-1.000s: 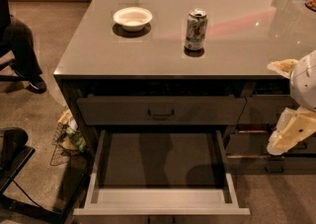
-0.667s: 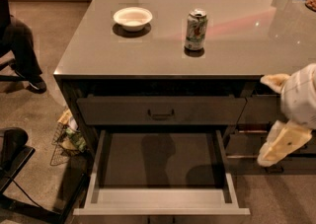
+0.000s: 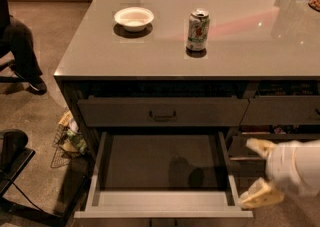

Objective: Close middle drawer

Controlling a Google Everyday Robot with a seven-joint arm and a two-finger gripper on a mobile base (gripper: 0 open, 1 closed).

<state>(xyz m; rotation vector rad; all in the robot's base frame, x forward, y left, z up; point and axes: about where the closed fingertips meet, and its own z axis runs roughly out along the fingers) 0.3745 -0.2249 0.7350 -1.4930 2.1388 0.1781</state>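
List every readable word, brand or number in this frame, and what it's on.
Can: label print too blurred to read.
Bowl, counter, middle drawer: no text.
Pincer, open, right of the drawer's front corner: no markings.

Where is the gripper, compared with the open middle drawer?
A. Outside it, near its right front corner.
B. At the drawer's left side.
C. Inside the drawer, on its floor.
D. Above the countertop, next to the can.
A: the gripper is to the right of the middle drawer, by its front corner, with its fingers apart.
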